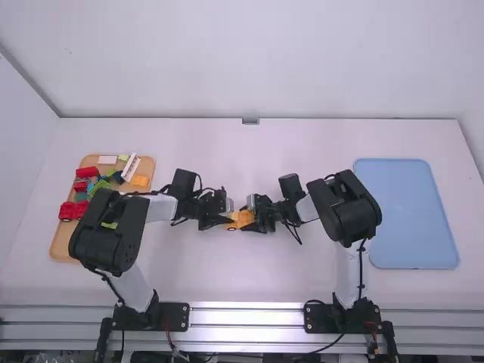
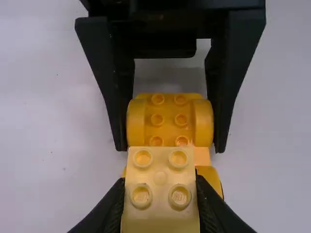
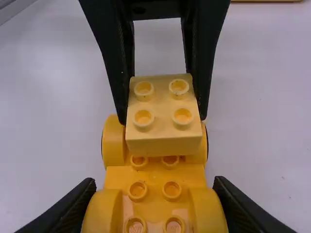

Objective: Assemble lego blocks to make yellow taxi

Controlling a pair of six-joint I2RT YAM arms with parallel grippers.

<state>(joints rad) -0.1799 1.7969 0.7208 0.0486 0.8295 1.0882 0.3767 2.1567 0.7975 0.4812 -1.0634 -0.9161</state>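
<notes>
Taxi base (image 3: 154, 194) | right tool (image 1: 252, 218) spans, grips it | left tool (image 1: 227, 218) spans, grips block (image 3: 163, 104)

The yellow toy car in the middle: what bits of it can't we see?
- Underside of the pale yellow four-stud block: facing away in the right wrist view, so I can't tell if it's clicked on.
- Studs under it: covered by the block there.
- Near end of the orange-yellow car base: cut off by that view's bottom edge.
- Studs in the high view: too small.
</notes>
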